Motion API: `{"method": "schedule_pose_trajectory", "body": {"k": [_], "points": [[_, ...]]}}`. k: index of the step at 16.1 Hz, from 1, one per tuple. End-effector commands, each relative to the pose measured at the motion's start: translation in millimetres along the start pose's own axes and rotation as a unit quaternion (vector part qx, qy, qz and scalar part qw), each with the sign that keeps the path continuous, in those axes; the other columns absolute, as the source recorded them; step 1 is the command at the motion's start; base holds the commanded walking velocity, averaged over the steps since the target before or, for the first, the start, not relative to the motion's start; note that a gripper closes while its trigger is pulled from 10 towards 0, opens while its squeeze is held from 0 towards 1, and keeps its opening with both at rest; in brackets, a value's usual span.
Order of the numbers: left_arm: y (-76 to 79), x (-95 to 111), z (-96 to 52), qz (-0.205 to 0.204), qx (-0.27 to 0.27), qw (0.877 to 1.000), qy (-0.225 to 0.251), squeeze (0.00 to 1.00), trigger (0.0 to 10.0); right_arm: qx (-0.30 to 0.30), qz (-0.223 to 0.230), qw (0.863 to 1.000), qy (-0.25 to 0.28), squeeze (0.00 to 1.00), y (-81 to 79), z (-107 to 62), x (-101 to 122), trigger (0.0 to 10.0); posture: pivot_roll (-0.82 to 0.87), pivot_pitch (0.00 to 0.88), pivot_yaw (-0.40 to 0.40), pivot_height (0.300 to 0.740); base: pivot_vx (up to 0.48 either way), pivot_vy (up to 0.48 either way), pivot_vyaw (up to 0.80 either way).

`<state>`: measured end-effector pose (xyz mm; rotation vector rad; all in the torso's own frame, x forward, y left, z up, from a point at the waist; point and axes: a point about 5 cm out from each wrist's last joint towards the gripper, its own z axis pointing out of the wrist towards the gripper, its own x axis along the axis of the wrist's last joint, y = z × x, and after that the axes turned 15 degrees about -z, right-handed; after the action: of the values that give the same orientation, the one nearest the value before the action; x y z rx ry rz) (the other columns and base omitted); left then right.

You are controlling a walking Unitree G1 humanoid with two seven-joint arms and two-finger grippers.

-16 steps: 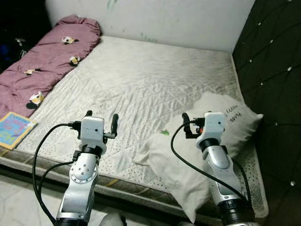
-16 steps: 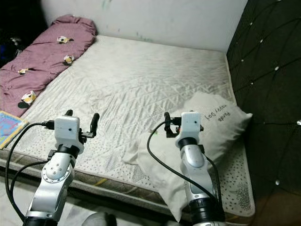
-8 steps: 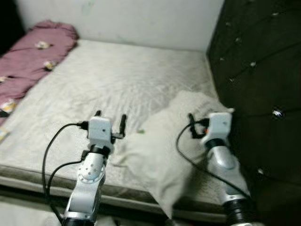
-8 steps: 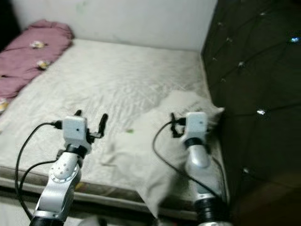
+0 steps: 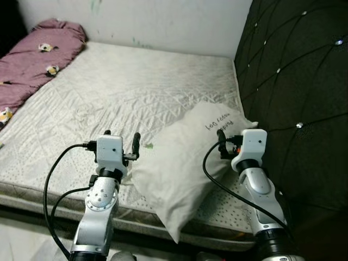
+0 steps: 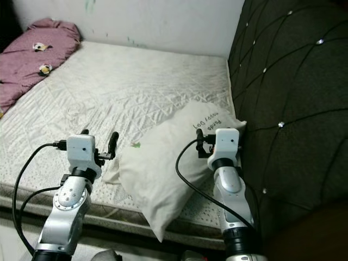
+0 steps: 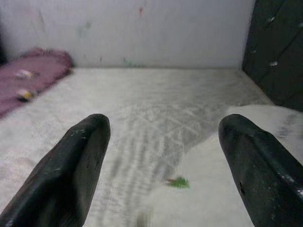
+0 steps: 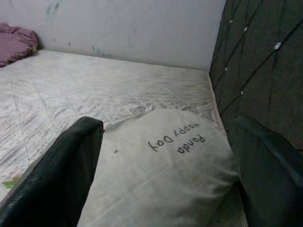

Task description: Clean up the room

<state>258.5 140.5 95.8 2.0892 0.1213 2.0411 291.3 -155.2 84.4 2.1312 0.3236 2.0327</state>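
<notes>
The view had swung right, centring the white pillow [image 5: 185, 157] on the bed [image 5: 136, 87]. Both the left end effector [image 5: 120, 138] and right end effector [image 8: 165, 156] were spread and empty, so the pillow looked like the next target.

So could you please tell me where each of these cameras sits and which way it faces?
Left eye: on the head, looking down at the mattress, pillow and both arms.
Right eye: beside it, same scene, with the headboard.
Left wrist: along the left gripper, jaws open, toward the wall.
Right wrist: along the right gripper, jaws open, over the pillow.
All four show pillow and mattress.
</notes>
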Motion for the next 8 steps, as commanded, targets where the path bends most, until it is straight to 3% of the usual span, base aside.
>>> {"method": "schedule_pose_trajectory", "body": {"k": [1,3,6,8], "points": [[1.4,4.6,-0.5,-0.004,-0.022,1.0,0.01,0.0,10.0,0.0,0.001,1.0,0.0,0.0,0.3,2.0,1.8,10.0,0.0,0.0,-0.053,0.74,0.0,0.0,-0.8],[1.8,7.2,-0.9,-0.007,-0.02,1.0,0.02,0.0,10.0,0.0,0.002,1.0,0.001,0.0,0.9,2.3,2.3,10.0,0.0,0.0,-0.054,0.74,0.0,0.0,-0.46],[-0.1,8.8,-3.5,0.017,-0.002,0.999,0.03,0.0,10.0,0.001,0.001,1.0,0.001,0.0,0.1,1.4,2.2,10.0,0.01,0.0,-0.051,0.74,0.0,0.0,0.0],[-3.2,7.1,-6.9,0.005,0.007,1.0,0.013,0.0,10.0,0.0,0.003,1.0,0.0,0.0,-0.3,0.2,1.7,10.0,0.0,0.0,-0.043,0.74,0.0,0.0,0.0]]}}
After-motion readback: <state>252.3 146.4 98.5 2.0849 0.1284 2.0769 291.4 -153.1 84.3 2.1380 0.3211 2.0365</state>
